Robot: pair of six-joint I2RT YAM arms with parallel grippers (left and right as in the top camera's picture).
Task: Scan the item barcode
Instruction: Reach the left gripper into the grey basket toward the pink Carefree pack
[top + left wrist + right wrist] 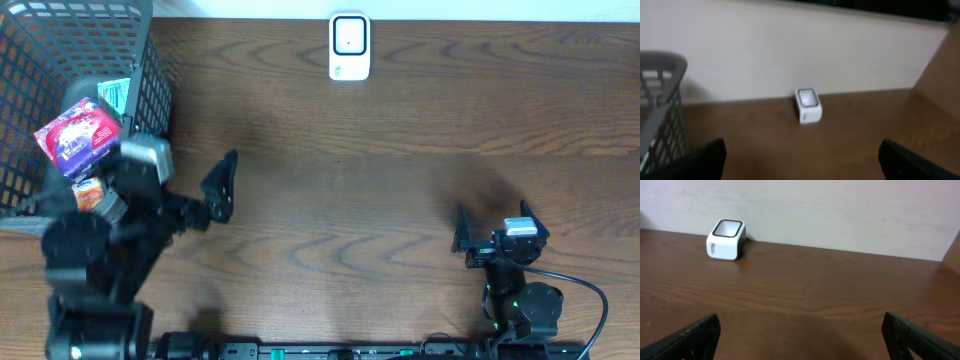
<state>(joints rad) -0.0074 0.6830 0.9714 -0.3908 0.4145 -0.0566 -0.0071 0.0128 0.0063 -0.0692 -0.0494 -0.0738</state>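
**Nothing scanned yet, both arms empty-handed**

So as far as I can tell this hasn't really got going. The wooden table [400, 150] is bare in the middle, and the grey mesh basket [150, 70] in the upper left of the overhead shot has all the goods in it. No item is out and nothing is up at the scanner, so picking, carrying and scanning are all left to do, I'd say.

The left arm [100, 250] comes up from the lower left, with the left gripper [226, 187] just right of the basket, jaws wide and holding nothing. The right gripper [492, 215] sits tucked near its base at lower right, also wide and empty.

The white scanner [349, 45] stands at top centre, well apart from both. The purple packet [78, 135] lies on top in the basket, with a small orange pack [90, 195] below it in the frame.
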